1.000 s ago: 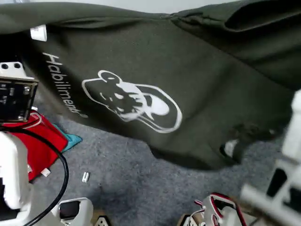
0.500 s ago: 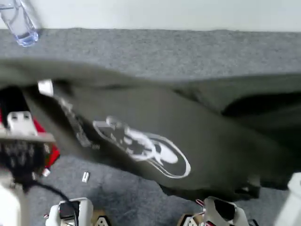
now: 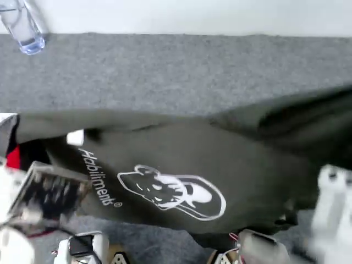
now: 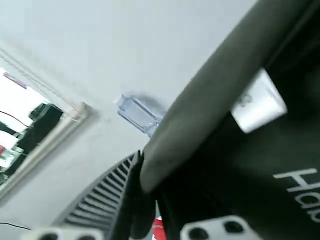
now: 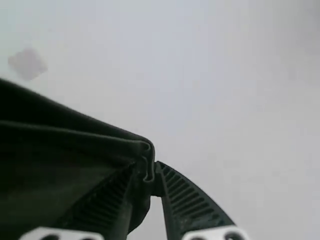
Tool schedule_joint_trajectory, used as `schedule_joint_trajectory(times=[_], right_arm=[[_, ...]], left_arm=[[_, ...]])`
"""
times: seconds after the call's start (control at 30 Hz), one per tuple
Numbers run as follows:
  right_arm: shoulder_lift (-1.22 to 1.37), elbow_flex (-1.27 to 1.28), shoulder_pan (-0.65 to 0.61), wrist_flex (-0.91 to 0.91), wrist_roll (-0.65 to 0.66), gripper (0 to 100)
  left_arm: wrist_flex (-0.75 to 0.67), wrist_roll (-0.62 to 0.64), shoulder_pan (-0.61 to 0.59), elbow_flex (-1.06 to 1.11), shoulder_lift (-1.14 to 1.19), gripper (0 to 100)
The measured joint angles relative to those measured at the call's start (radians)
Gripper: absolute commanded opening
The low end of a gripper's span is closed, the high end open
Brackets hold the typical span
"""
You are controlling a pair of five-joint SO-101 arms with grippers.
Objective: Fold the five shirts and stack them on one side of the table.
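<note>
Far table (image 3: 176,71) strip open; bottle (image 3: 22,30) at corner; shirt (image 3: 231,159) spans front.

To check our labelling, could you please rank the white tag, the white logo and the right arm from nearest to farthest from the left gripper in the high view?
1. The white tag, at the left end of the shirt, next to the left gripper.
2. The white logo, in the middle of the shirt.
3. The right arm, at the far right edge.

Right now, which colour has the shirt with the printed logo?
The shirt is dark olive green, its logo white; the high view shows it best.
</note>
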Motion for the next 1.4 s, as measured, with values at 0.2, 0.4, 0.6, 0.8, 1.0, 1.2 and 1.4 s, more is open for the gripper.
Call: schedule_joint_trajectory(times=[0.2, 0.4, 0.6, 0.8, 1.0, 1.2, 1.4], right_arm=[[0.074, 0.302, -0.029, -0.026, -0.023, 0.9], [0.169, 0.597, -0.097, -0.178, -0.031, 0.9], [0.267, 0.809, -0.126, -0.417, -0.032, 0.9], [0.433, 0.864, -0.141, -0.687, -0.032, 0.9], [0.611, 0.864, -0.141, -0.971, -0.034, 0.9], [0.736, 0.864, -0.141, -1.214, -0.034, 0.9], [0.812, 0.864, -0.167, -1.359, -0.034, 0.9]], left_arm=[[-0.204, -0.003, 0.002, 0.331, 0.002, 1], [-0.476, -0.003, 0.044, 0.632, 0.044, 1], [-0.654, -0.003, 0.106, 0.672, 0.269, 1], [-0.756, -0.003, 0.138, 0.494, 0.643, 1], [-0.761, -0.003, 0.141, 0.097, 1.091, 1], [-0.764, -0.003, 0.153, -0.374, 1.496, 1], [-0.744, -0.003, 0.178, -0.806, 1.797, 1]])
